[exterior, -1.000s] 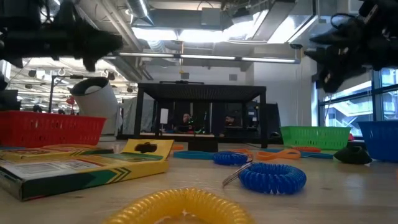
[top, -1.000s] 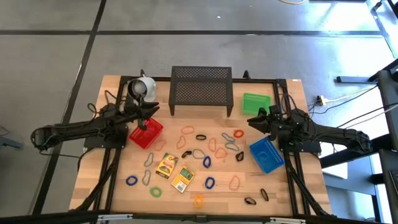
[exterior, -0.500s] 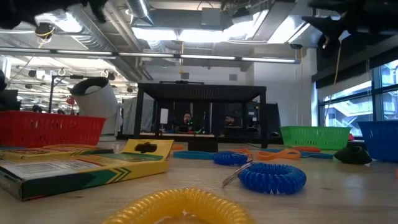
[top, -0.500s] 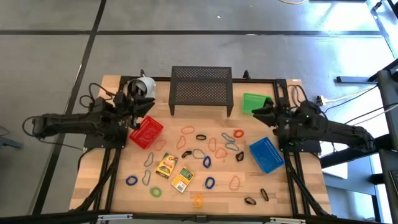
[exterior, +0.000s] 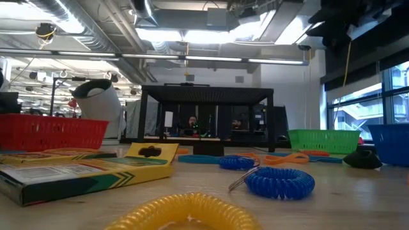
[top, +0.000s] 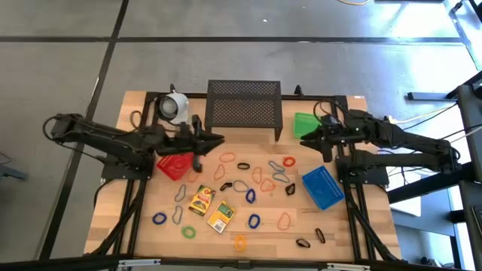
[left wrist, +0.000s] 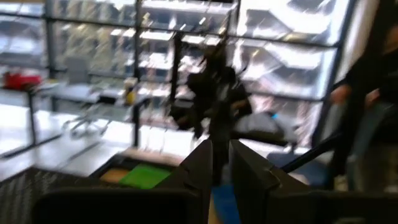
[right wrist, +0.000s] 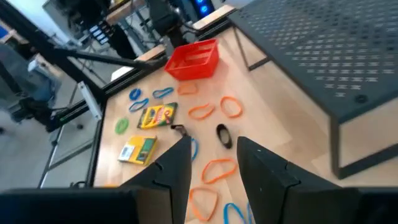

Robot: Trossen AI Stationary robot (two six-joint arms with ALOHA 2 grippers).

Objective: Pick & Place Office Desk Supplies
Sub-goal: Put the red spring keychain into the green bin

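Observation:
The desk supplies lie loose on the wooden table [top: 143,226]: orange loops [top: 227,157], blue loops [top: 251,196], a green loop [top: 188,232], dark clips [top: 243,165] and two yellow packets [top: 202,199] [top: 221,217]. My left gripper [top: 217,141] hovers in the air past the red bin [top: 175,164], over the table's middle; in the left wrist view its fingers [left wrist: 221,168] stand a narrow gap apart with nothing between them. My right gripper [top: 303,138] hangs open and empty near the green bin [top: 310,123]; its wrist view [right wrist: 214,168] looks down on the loops and packets [right wrist: 158,115].
A black mesh stand [top: 243,109] sits at the far middle, with a white mug [top: 175,105] to its left. A blue bin [top: 322,187] stands at the right. A person's hand [left wrist: 342,93] shows in the room beyond the table.
My left gripper has risen and swung from over the red bin toward the table's middle, going out of the low view at the top. My right gripper has risen and tipped its nose downward, staying near the green bin. The supplies have kept their places.

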